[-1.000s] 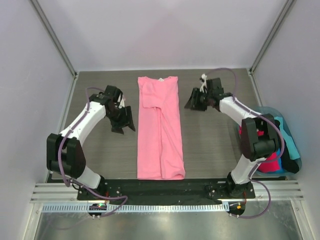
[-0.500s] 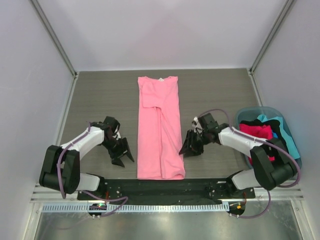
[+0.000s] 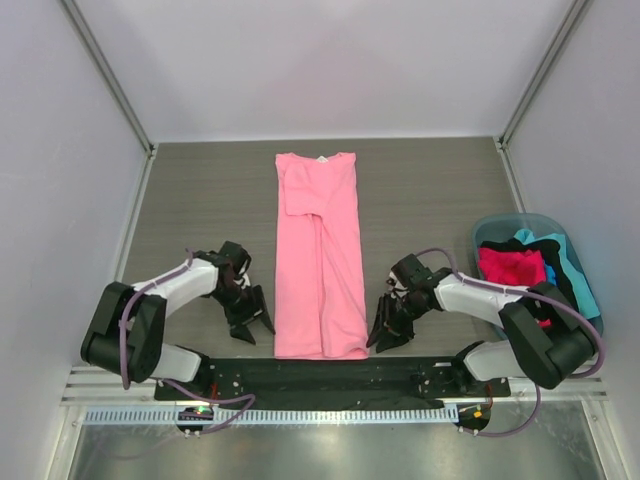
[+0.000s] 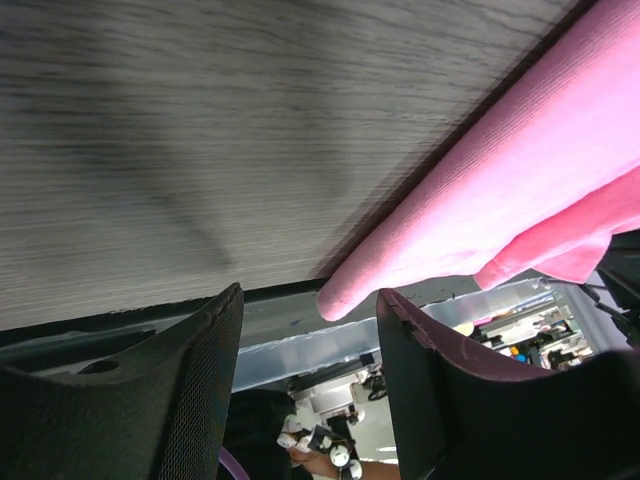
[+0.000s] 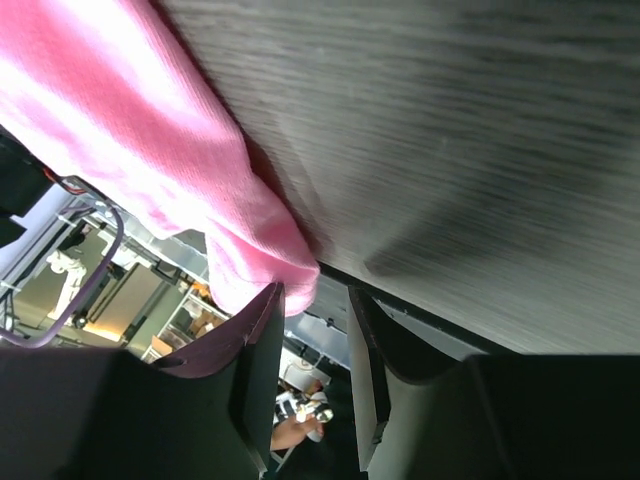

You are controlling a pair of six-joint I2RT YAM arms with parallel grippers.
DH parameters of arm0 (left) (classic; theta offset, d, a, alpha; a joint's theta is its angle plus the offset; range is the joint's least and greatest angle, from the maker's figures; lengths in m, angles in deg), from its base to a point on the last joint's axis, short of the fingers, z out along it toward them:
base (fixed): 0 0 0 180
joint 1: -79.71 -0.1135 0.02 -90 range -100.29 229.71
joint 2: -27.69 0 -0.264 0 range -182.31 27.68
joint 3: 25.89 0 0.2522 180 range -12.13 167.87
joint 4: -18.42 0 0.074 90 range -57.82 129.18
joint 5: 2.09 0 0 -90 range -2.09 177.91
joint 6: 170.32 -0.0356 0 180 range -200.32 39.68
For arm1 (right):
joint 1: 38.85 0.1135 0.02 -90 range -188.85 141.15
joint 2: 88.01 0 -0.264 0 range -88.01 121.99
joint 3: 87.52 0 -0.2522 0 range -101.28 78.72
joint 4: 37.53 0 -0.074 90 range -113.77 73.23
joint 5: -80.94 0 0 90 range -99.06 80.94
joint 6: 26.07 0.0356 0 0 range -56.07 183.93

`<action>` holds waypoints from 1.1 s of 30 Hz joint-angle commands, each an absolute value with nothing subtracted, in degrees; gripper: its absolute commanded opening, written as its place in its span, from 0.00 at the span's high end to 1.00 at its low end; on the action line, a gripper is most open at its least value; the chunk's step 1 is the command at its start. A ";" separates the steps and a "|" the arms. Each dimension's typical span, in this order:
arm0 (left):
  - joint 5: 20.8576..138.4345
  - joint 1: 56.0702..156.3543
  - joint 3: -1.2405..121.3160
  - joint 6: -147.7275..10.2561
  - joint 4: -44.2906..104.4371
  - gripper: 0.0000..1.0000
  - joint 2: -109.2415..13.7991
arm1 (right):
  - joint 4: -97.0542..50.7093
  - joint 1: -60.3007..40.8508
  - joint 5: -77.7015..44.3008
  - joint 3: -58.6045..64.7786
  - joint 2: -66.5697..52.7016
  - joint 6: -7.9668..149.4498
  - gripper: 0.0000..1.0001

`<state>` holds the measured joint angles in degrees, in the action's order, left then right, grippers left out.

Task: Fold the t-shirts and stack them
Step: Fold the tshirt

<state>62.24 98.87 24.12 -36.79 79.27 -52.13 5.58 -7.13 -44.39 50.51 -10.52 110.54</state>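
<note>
Grippers now at near hem corners, ready for the crosswise fold

Over the last second both arms dropped back from beside the upper part of the light pink t-shirt (image 3: 318, 255) to its near end. Left gripper (image 3: 250, 318) now sits just off the shirt's near-left hem corner, right gripper (image 3: 388, 328) just off the near-right one.

- Shirt: flat on the table (image 3: 200, 190), already folded lengthwise into a narrow strip, collar at the far end. Hasn't shifted.
- Left jaws: apart, hem corner right at the gap, nothing pinched.
- Right jaws: apart but narrower than a second ago, hem corner lying against one finger, not clamped in the wrist view.
- Other t-shirts (image 3: 510, 266) heaped in the blue tub (image 3: 487, 222), well right of the pink shirt.

My read: sleeve/side folds done, next is pinching both hem corners and carrying them toward the collar. Risk: the right jaws are narrowing with the cloth beside the gap rather than in it, so they could miss.
</note>
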 commanded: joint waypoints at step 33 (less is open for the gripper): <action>56.97 105.73 22.50 -32.24 70.94 0.50 -58.27 | -3.29 -5.55 -48.61 48.93 -6.63 114.90 0.55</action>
<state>56.90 105.17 23.07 -32.68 73.13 -57.63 -1.00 -6.89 -46.47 49.25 -7.00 112.90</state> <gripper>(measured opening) 0.498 0.466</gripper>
